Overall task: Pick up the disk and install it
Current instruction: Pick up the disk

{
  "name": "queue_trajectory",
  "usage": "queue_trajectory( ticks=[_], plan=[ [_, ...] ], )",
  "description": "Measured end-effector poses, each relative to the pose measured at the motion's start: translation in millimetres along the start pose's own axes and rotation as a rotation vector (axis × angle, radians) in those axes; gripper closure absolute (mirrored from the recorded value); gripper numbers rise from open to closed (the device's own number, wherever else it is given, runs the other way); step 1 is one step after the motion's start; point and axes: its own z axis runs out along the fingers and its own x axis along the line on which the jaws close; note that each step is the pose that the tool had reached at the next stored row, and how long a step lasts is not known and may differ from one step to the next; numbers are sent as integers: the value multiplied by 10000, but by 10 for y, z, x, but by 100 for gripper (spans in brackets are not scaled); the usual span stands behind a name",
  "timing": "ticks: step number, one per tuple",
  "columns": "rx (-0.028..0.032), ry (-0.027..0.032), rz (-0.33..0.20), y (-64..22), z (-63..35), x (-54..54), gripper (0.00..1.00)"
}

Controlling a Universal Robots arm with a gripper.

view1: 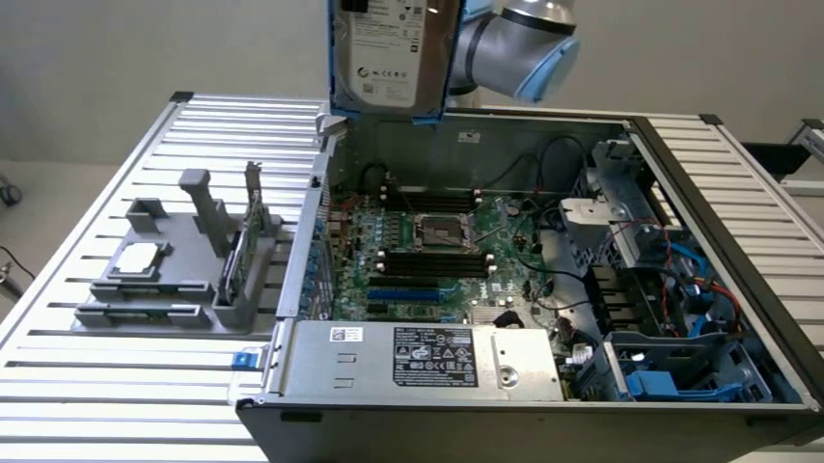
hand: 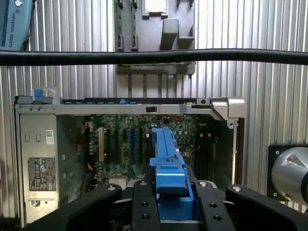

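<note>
Beneath the tool point(hand: 171, 195), spread widest: ribbed metal table point(view1: 103, 386), bare slats running out on both sides of the work. Resting on that table, directly below the tool: open computer case point(view1: 515, 135) on its side, inside facing up. Within the case: green motherboard point(view1: 425, 251) flat across the floor, grey power supply point(view1: 425, 359) filling one end, drive bay point(view1: 670, 381) with blue fittings in a corner well away from the tool. Beside the case, off to the tool's side and lower down: grey fixture point(view1: 168, 280) carrying a square silver chip point(view1: 139, 256) and a thin green card point(view1: 238, 256) on edge. Pinched between the tool's black fingers point(hand: 144, 202): the disk point(view1: 386, 53), high above the case floor, touching nothing below. Long axis close to vertical, pointing down away from the tool toward the case. Labelled face broadside to the exterior view; blue carrier point(hand: 166, 154) edge lowest, seen end-on from the wrist. Lower end above the case's open interior, open air all round. Plenty of open room over the motherboard; crowded cabling near the drive bay. Across the wrist view: one black cable point(hand: 154, 57).
</note>
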Motion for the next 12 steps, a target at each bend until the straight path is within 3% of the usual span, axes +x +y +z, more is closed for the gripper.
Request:
queue_trajectory(
  ticks=[12],
  plan=[
    [-62,0,0,-436,-17,310,67]
  ],
)
